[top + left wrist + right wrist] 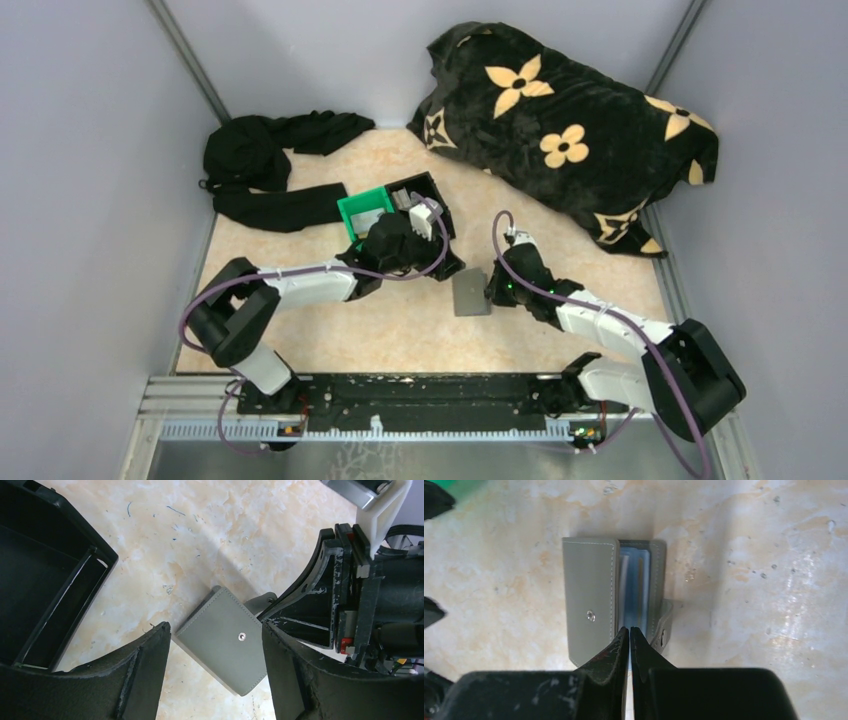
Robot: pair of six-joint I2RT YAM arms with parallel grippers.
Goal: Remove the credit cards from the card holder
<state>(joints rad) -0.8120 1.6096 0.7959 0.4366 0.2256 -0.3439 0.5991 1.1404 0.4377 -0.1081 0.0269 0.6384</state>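
The grey card holder [470, 293] lies on the marbled table between the two arms. In the right wrist view the card holder [589, 595] gapes slightly, its snap panel on the left and a blue lining inside. Edges of the credit cards show in the gap: a silvery one [624, 577] and a golden one [640, 580]. My right gripper [629, 628] is shut, its tips poked into the holder's mouth; whether they pinch a card edge is hidden. My left gripper [215, 627] hangs open in the air by the holder's back left corner, not touching.
A green bin [362, 210] and a black bin [425, 195] stand just behind the left arm; the black bin [45, 575] fills the left of the left wrist view. Black clothing [270, 165] lies back left, and a flowered black blanket [570, 120] back right.
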